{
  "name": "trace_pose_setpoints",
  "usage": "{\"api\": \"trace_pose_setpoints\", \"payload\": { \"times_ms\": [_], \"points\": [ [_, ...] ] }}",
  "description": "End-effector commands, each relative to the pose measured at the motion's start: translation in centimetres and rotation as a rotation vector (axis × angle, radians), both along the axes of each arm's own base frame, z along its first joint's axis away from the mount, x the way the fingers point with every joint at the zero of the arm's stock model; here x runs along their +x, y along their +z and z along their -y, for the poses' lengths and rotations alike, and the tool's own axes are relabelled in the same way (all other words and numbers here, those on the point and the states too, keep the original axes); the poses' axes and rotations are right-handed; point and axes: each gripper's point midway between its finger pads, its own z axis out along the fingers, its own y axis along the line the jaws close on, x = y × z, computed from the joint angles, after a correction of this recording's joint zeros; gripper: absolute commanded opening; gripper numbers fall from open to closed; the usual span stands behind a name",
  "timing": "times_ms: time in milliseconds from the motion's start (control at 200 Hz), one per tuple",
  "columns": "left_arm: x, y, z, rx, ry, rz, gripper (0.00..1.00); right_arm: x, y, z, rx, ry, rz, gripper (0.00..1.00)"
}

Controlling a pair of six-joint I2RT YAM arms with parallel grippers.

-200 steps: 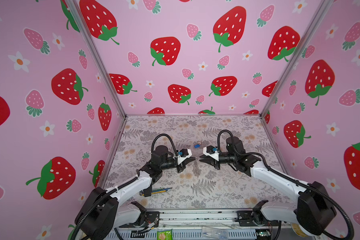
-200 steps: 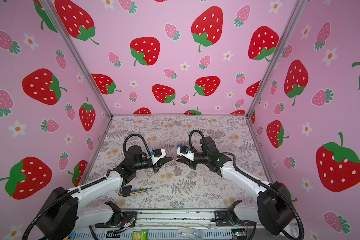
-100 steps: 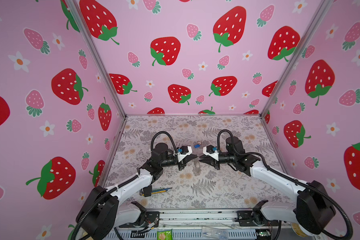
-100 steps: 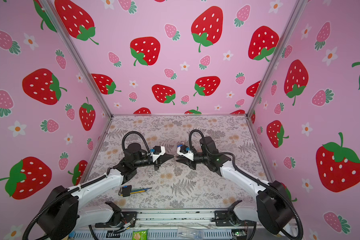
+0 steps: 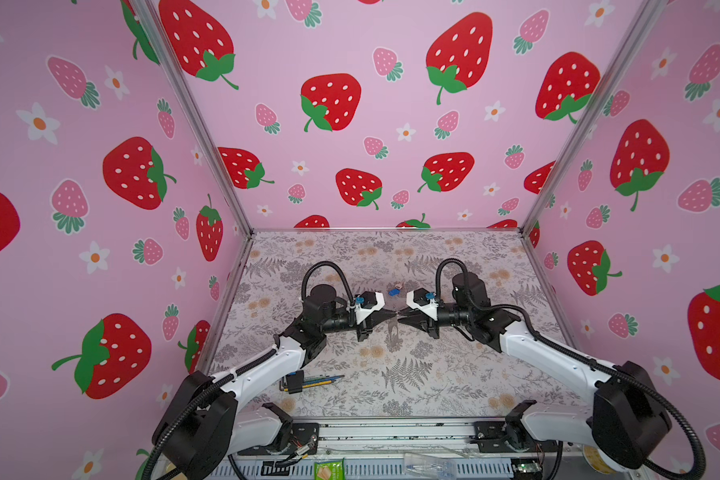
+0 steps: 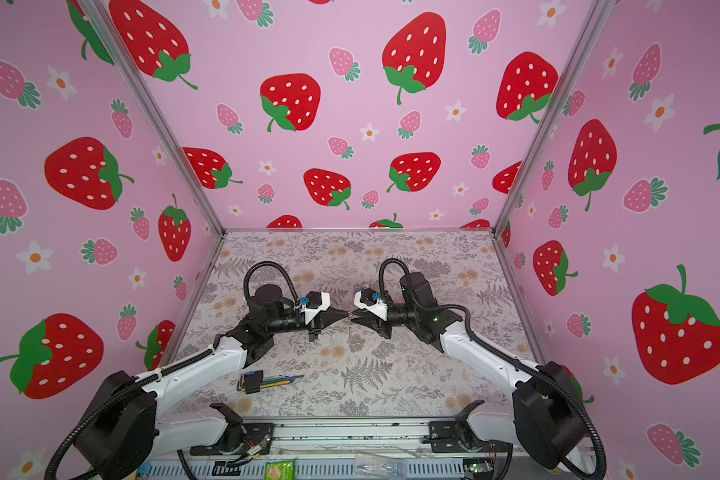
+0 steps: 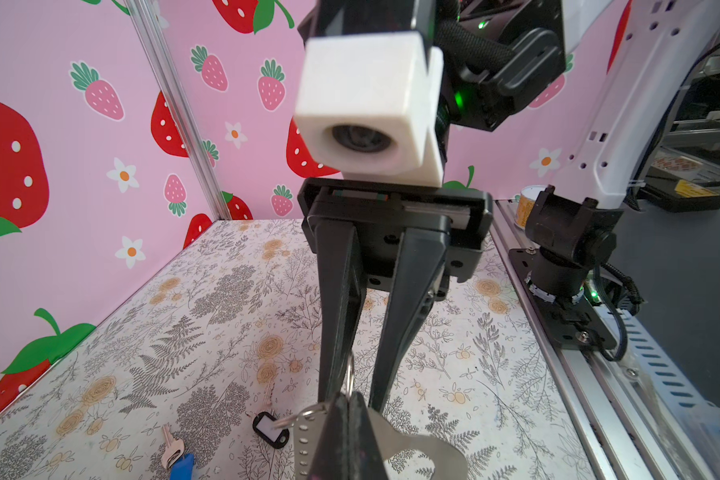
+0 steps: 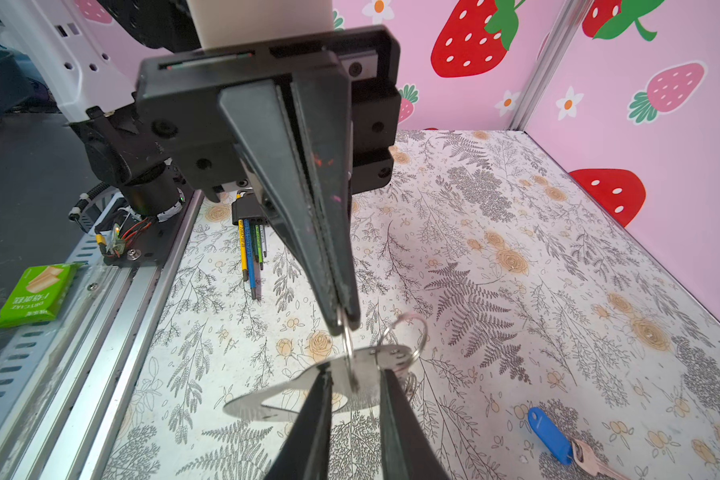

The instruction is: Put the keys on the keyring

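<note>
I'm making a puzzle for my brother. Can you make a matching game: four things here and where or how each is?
Things:
1 left tool
2 keyring
3 blue-tag key
4 hex-key bundle

States:
A lies near the front of the table
B held up in the air
C shut on a metal ring
D lies farther back

Pairs: 1-C, 2-B, 3-D, 4-A

The keyring is running off the left wrist view's edge, and the left gripper is covering its middle with its jaws. Near the keyring, the blue-tagged key is getting cropped too. In both top views the keyring is showing too small to make out.
</note>
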Motion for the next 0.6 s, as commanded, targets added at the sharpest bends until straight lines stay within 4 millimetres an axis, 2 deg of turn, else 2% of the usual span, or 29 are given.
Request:
{"api": "trace_pose_setpoints", "payload": {
  "times_ms": [0, 330, 595],
  "points": [
    [-0.03, 1.90, 0.49, -0.027, -0.041, 0.040, 0.00, -0.35, 1.60, -0.17, 0.040, 0.024, 0.028, 0.24],
    [-0.14, 1.64, 0.49, -0.020, -0.048, 0.027, 0.00, -0.50, 1.80, -0.02, 0.050, 0.024, 0.034, 0.23],
    [-0.07, 1.68, 0.50, -0.020, -0.046, 0.030, 0.00, -0.59, 1.46, -0.13, 0.047, 0.034, 0.019, 0.17]
  ]
}}
